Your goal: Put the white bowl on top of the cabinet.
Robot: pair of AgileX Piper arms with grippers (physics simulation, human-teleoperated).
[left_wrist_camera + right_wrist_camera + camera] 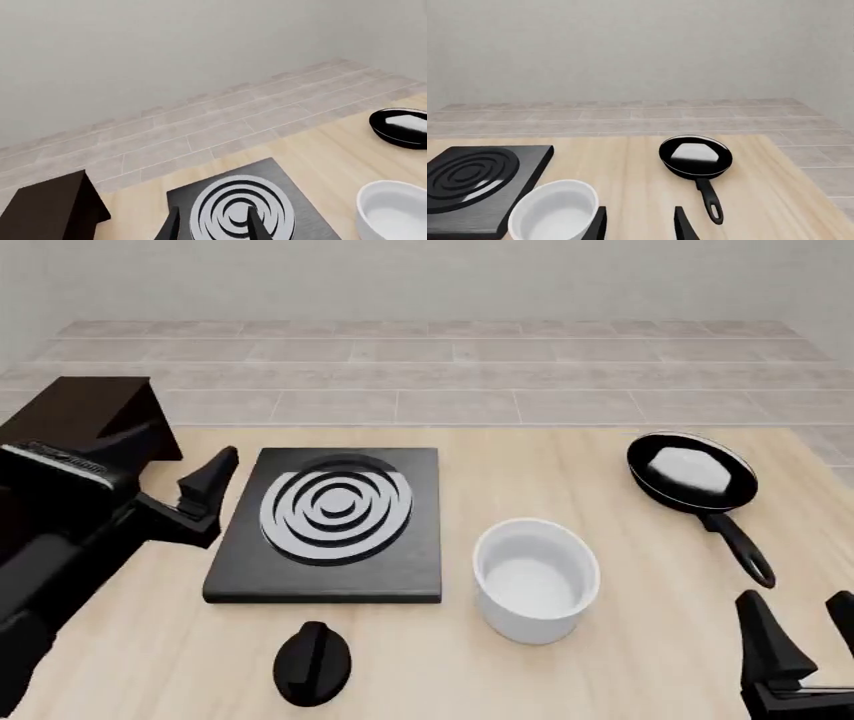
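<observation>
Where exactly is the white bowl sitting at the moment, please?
In the front view, the white bowl stands upright on the table right of centre, just off the stove plate's near right corner, with the frying pan farther back to its right.

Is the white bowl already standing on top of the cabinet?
No, the white bowl stands on the table beside the stove plate, far from the cabinet.

Cabinet partly behind left arm; right end effector cut by frame edge.

Front view high, looking forward-down; wrist views low; all share stove plate.
</observation>
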